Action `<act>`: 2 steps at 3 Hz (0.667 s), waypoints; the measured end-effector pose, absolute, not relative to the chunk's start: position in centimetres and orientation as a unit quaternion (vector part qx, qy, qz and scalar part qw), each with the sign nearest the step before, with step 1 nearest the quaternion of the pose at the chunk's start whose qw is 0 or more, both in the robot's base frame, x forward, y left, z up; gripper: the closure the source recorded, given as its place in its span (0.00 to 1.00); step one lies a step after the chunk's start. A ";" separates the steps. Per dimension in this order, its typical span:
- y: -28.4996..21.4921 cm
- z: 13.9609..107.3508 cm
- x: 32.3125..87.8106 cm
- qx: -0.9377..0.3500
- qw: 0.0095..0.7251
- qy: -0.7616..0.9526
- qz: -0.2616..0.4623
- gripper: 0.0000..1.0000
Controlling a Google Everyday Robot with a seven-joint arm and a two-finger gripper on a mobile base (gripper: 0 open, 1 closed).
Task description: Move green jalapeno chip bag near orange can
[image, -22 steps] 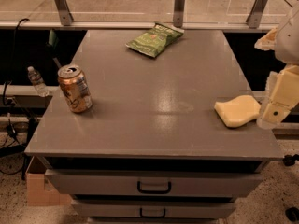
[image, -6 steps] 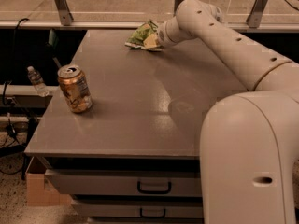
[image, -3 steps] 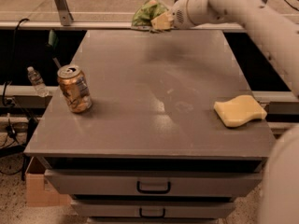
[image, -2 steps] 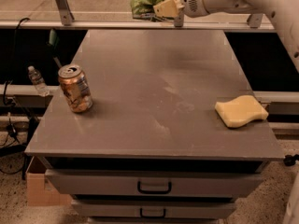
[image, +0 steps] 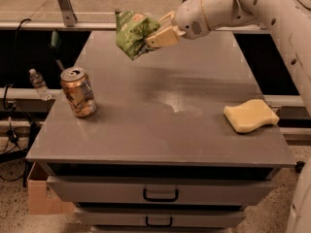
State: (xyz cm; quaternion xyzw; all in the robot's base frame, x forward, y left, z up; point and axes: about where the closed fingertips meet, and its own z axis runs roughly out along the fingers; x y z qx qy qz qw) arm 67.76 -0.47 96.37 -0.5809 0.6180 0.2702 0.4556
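Aloft, clamping green jalapeno chip bag [image: 130, 32] in end effector [image: 156, 37] above table [image: 160, 130]; down-left of end effector, upright orange can [image: 77, 92]; down-right, yellow sponge [image: 251, 115].

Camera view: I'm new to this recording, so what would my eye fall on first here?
The green jalapeno chip bag stands out first, held in the air over the far part of the grey table, pinched in the jaws of the gripper on the arm reaching in from the upper right. Next come the orange can, upright near the table's left edge, and a pale yellow sponge lying by the right edge.
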 end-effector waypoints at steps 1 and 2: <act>1.3 93.3 66.3 -0.629 0.412 0.598 0.275 1.00; 2.8 90.8 65.3 -0.662 0.372 0.588 0.278 0.83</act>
